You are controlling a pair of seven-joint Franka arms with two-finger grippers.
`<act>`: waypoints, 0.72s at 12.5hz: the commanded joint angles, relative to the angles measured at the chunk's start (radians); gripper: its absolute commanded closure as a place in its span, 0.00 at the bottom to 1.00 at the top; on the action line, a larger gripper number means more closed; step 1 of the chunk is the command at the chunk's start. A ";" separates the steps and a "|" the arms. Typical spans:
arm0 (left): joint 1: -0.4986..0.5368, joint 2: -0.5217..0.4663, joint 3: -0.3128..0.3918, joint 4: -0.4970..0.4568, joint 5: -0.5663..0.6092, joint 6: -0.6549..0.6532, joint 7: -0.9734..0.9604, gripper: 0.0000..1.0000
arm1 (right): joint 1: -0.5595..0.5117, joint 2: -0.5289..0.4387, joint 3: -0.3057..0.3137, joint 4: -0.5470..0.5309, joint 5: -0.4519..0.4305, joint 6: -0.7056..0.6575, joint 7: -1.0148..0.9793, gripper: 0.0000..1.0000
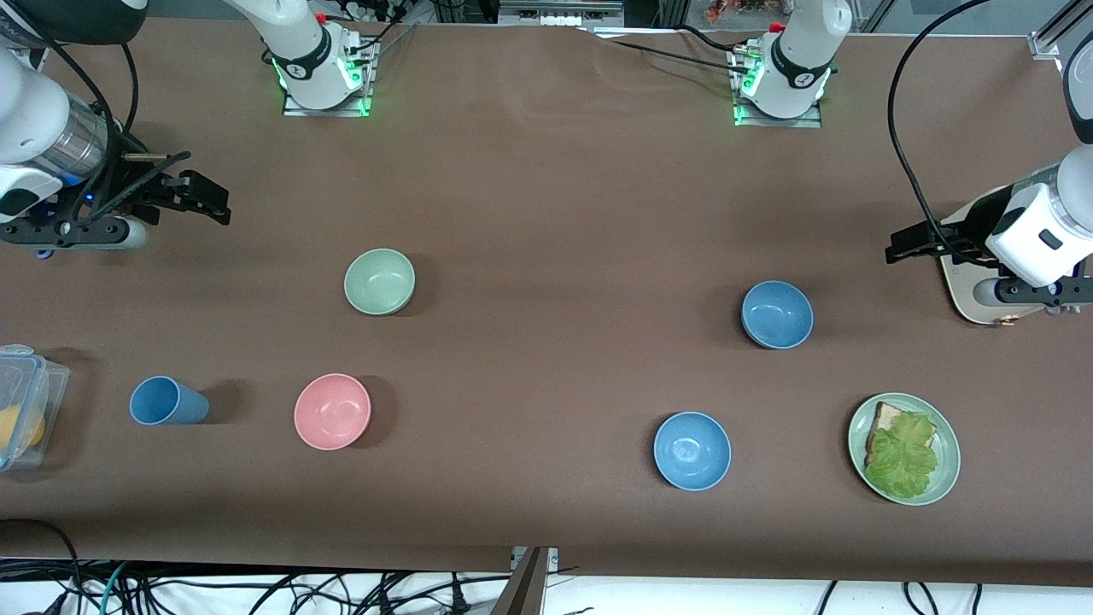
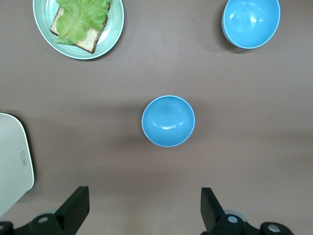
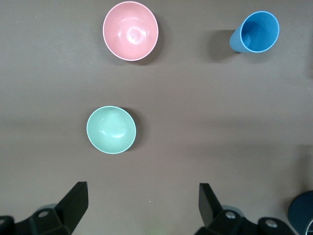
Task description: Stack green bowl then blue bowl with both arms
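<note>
The pale green bowl [image 1: 379,281] sits empty on the brown table toward the right arm's end; it also shows in the right wrist view [image 3: 111,129]. The greyish blue bowl [image 1: 777,314] sits empty toward the left arm's end and shows in the left wrist view [image 2: 168,121]. My right gripper [image 1: 213,202] is open and empty, above the table and apart from the green bowl; the right wrist view shows it too [image 3: 143,192]. My left gripper [image 1: 897,246] is open and empty, apart from the greyish blue bowl, with bare table between its fingers [image 2: 144,193].
A brighter blue bowl [image 1: 692,450], a pink bowl [image 1: 332,411], a blue cup [image 1: 166,401] and a pale-green plate [image 1: 946,465] with bread and lettuce sit nearer the front camera. A clear plastic box [image 1: 21,406] is at the right arm's end. A white board [image 1: 969,282] lies under the left arm.
</note>
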 commanded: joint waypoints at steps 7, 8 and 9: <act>-0.002 0.006 -0.004 0.021 0.021 -0.021 0.015 0.00 | -0.005 -0.017 -0.001 0.006 0.015 -0.017 -0.016 0.00; -0.002 0.006 -0.004 0.023 0.019 -0.019 0.015 0.00 | -0.004 -0.018 0.001 0.001 0.015 -0.017 -0.016 0.00; -0.002 0.006 -0.004 0.023 0.019 -0.019 0.015 0.00 | -0.005 -0.017 0.001 0.000 0.015 -0.017 -0.016 0.00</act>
